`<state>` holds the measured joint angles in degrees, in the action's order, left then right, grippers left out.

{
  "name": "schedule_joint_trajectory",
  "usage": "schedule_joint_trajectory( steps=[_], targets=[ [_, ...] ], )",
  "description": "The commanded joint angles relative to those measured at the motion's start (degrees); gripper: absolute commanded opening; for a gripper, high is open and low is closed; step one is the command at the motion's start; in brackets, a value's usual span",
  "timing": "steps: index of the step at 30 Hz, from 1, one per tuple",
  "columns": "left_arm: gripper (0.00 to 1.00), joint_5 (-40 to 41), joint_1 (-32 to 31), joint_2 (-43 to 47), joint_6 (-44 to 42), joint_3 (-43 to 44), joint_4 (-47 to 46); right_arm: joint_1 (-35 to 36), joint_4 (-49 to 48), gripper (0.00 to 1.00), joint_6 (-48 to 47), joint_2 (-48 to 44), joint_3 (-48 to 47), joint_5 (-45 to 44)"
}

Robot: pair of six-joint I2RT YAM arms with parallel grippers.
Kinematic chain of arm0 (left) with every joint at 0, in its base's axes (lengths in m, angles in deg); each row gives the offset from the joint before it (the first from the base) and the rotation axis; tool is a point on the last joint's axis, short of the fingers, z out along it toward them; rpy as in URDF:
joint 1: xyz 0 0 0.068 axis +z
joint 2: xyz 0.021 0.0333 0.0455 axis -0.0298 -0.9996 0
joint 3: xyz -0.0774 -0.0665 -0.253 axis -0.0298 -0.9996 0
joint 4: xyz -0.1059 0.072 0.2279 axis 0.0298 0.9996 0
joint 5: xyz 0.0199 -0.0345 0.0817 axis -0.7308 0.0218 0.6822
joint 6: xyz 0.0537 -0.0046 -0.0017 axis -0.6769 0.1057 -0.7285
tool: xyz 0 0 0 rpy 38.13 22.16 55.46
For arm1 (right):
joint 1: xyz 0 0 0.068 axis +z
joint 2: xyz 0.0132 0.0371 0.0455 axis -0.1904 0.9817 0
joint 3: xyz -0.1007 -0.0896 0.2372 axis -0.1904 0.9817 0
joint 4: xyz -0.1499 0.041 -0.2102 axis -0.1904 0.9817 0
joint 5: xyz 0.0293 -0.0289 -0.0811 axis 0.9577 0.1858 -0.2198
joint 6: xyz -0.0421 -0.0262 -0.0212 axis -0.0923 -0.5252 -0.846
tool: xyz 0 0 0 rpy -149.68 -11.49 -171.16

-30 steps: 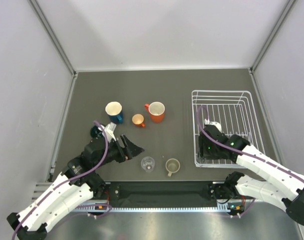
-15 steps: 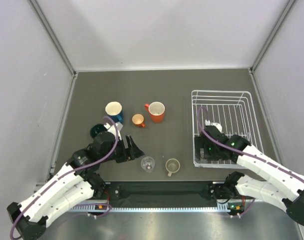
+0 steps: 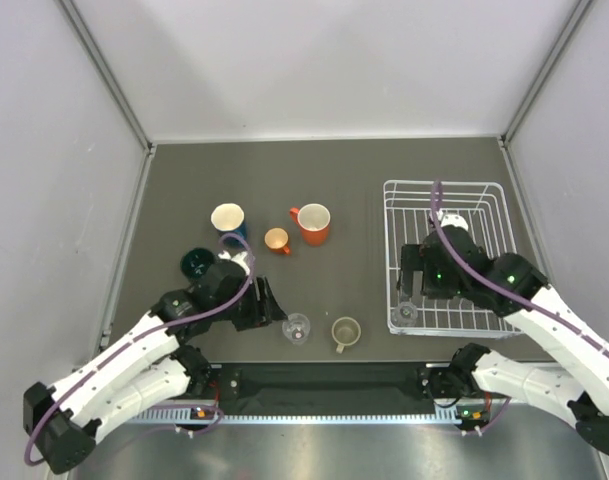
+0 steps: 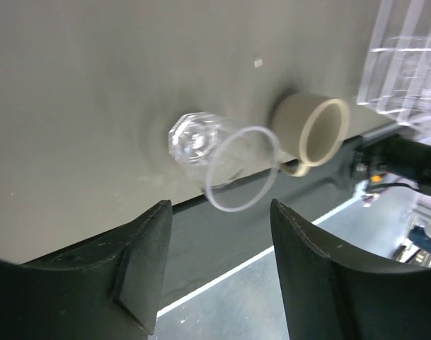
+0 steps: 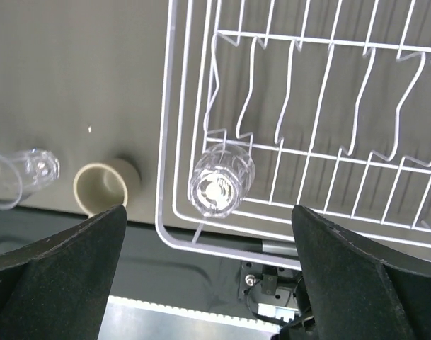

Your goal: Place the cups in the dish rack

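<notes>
One clear glass (image 3: 296, 327) stands on the table's near side, next to a beige mug (image 3: 345, 333). My left gripper (image 3: 277, 306) is just left of it, open; in the left wrist view the clear glass (image 4: 215, 156) lies just beyond my left gripper (image 4: 221, 207), with nothing between the fingertips. Another clear glass (image 5: 221, 180) sits bottom-up in the near left corner of the dish rack (image 3: 494, 205). My right gripper (image 3: 409, 290) hangs wide open above it, holding nothing. A blue mug (image 3: 228, 222), tiny orange cup (image 3: 276, 240), large orange mug (image 3: 313, 223) and dark green cup (image 3: 195, 263) stand further left.
The beige mug (image 4: 318, 131) stands close to the glass on its right. White wire bars of the rack (image 5: 165, 142) rise around the glass inside it. Grey walls close in the table on three sides. The black base rail (image 3: 324, 380) runs along the near edge.
My right gripper opened, let go of the glass in the rack and rose away from it. My left arm came down toward the other clear glass, its jaws narrowing somewhat.
</notes>
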<state>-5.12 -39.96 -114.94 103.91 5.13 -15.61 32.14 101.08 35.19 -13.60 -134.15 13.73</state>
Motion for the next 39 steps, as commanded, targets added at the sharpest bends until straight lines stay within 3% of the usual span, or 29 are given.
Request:
schedule_joint_trajectory(
  steps=[1,8,22,35,37,39],
  targets=[
    [0.62,-1.1,-0.1,-5.2,-0.6,0.2,0.5,0.4,1.5,1.00,-3.4,-4.0,-0.6,3.4],
    [0.59,1.4,-1.0,-8.1,1.0,-0.1,-0.7,0.4,-4.3,1.00,-3.2,-14.0,2.6,12.9],
    [0.53,2.0,-3.9,-13.7,2.2,-3.0,-7.0,0.3,-11.3,0.97,-0.3,-15.5,7.4,21.9],
    [0.14,0.2,-4.0,-10.8,2.0,-4.4,-10.8,2.1,-26.9,0.93,6.2,-14.7,15.0,31.5],
    [0.01,-0.5,-4.0,-10.7,1.9,-4.0,-11.1,2.6,-28.8,0.93,6.8,-13.7,15.1,31.9],
    [0.00,-1.3,-4.0,-9.9,1.8,-3.1,-11.5,3.6,-30.3,0.92,7.3,-13.3,15.1,32.0]
  ],
)
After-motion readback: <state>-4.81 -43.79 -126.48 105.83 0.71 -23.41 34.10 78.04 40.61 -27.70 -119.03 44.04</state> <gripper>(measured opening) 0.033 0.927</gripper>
